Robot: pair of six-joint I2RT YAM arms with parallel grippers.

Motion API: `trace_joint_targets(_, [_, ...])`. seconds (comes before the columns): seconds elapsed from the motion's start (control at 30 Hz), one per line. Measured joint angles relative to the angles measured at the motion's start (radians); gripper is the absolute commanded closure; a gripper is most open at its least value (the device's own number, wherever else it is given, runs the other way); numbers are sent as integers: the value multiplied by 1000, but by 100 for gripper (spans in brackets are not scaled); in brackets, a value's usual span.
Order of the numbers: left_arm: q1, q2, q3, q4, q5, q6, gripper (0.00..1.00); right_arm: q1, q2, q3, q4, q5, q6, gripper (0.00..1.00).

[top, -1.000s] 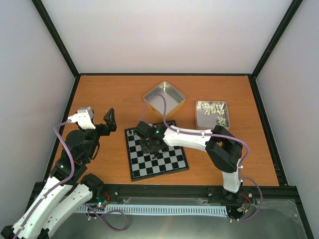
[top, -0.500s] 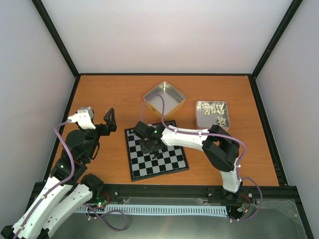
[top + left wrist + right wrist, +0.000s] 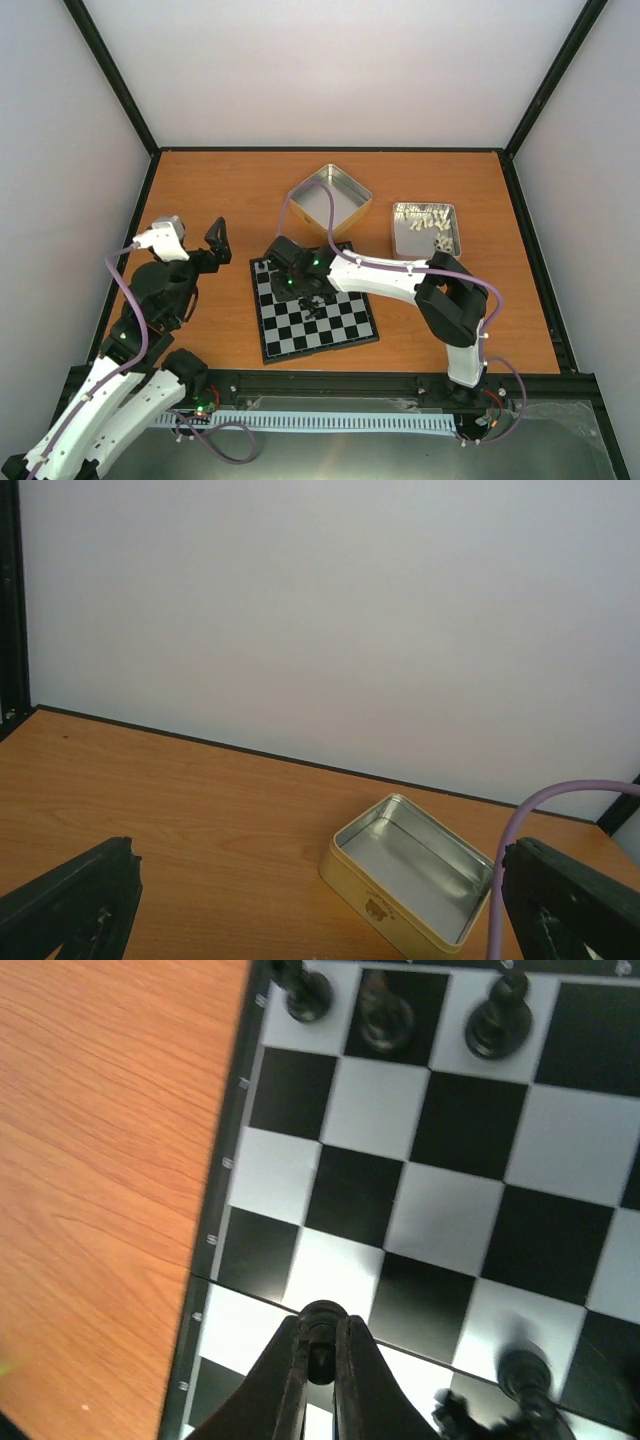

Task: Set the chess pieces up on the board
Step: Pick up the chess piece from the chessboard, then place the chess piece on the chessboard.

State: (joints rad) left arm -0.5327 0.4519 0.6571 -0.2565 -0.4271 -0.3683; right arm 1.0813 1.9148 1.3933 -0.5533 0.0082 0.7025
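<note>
- Overhead, the board (image 3: 322,328) lies on the orange desk (image 3: 220,185), in front of the arm bases and slightly turned.
- The right arm (image 3: 390,280) stretches left across the board, its wrist over the far left squares.
- The left arm (image 3: 160,290) is raised over the desk left of the board, apart from it, and its left jaws gape wide with nothing between them.
- Behind the board sits an empty tin (image 3: 330,197); to its right is a second tin (image 3: 425,228) holding pale pieces.
- From the left wrist, both dark fingers (image 3: 70,910) stand at the bottom corners, far apart, and the empty tin (image 3: 410,880) rests on the desk (image 3: 150,800) between them, beside a purple cable (image 3: 510,850).
- From the right wrist, the right jaws are pinched tight on a small black piece (image 3: 322,1312) over a square beside the board's rim (image 3: 225,1165).
- Three chess pieces (image 3: 388,1020) stand in a row along the upper squares, one per square.
- More blurred dark figures lie in a heap at the lower right.
</note>
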Motion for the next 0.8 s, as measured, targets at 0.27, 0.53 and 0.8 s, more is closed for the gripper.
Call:
trace_joint_targets(0.27, [0, -50, 0, -33, -94, -38, 0, -2, 36, 86, 48, -31, -8, 93])
trace_joint_targets(0.53, [0, -76, 0, -108, -238, -118, 0, -2, 156, 234, 37, -13, -11, 93])
trace_joint_targets(0.8, [0, -77, 0, -120, -273, -140, 0, -2, 241, 336, -19, 37, -26, 92])
